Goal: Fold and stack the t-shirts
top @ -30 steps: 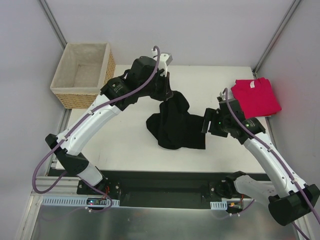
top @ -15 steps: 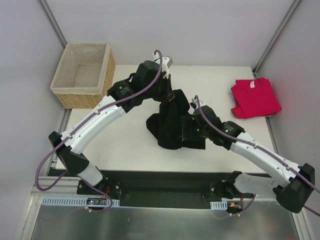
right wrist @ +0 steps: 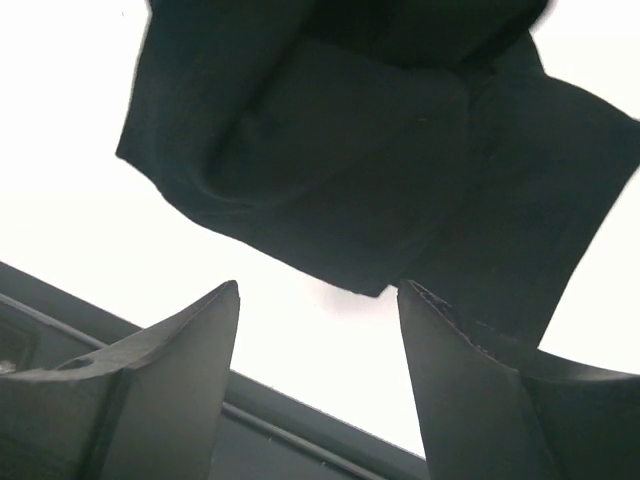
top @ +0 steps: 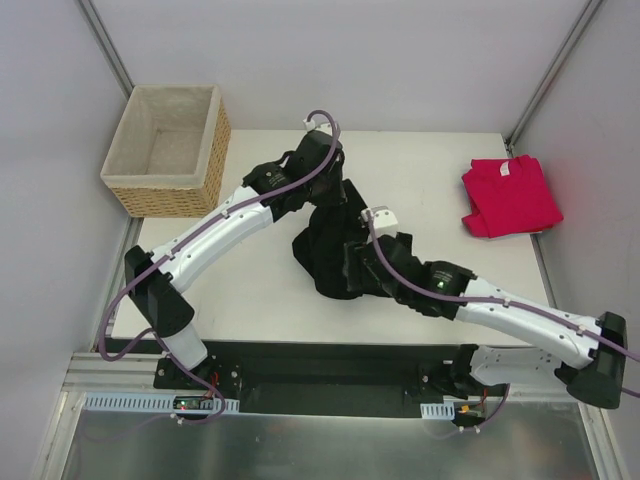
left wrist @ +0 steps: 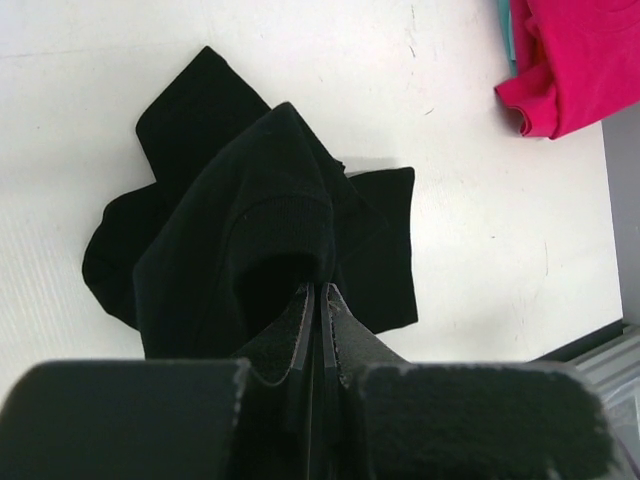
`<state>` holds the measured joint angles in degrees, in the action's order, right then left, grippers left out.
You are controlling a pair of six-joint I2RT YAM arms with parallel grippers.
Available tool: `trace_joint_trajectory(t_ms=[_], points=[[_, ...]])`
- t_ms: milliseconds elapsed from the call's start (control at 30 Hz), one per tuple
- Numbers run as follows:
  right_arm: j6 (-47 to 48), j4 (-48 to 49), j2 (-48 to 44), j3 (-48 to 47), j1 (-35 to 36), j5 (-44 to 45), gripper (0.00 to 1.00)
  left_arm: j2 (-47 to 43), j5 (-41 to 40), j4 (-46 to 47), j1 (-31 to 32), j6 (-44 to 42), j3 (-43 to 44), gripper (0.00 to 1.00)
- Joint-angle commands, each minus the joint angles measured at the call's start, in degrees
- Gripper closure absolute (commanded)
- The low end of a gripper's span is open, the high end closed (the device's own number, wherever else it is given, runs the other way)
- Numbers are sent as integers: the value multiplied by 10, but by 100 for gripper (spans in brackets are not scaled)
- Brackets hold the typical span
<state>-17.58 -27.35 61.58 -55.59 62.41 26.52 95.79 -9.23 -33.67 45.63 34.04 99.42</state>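
On the white table (top: pixel 260 290), the left tool (left wrist: pixel 318 300) clenches the black shirt (left wrist: pixel 230 230); the right tool (right wrist: pixel 318 290) gapes open beside it.

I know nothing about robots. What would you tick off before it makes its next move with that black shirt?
1. Left hand gripping the black t-shirt: ok, shut on a raised fold.
2. Right hand ready to grab: ok, open and empty.
3. Right hand level with the shirt's edge: cannot tell; a corner lies just ahead of it.
4. Black t-shirt lying flat: not ok, bunched on the table.
5. Red t-shirt out of the way: ok, folded at the table's far right.
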Motion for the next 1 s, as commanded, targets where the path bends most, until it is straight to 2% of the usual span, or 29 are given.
trace_joint_trajectory(t_ms=[0,133,433,667,800,967], points=[[61,67,56,3,37,55,32,-1,-12,15,-8,31,11,100],[100,108,103,3,61,75,33,1,8,16,-26,48,14,100],[120,122,108,27,67,92,33,-3,54,16,-60,67,15,100],[132,126,121,-1,97,93,32,10,73,16,-66,76,15,100],[120,149,157,-23,112,85,32,11,76,15,-68,78,15,100],[149,142,214,-68,140,100,32,5,76,15,-69,72,13,100]])
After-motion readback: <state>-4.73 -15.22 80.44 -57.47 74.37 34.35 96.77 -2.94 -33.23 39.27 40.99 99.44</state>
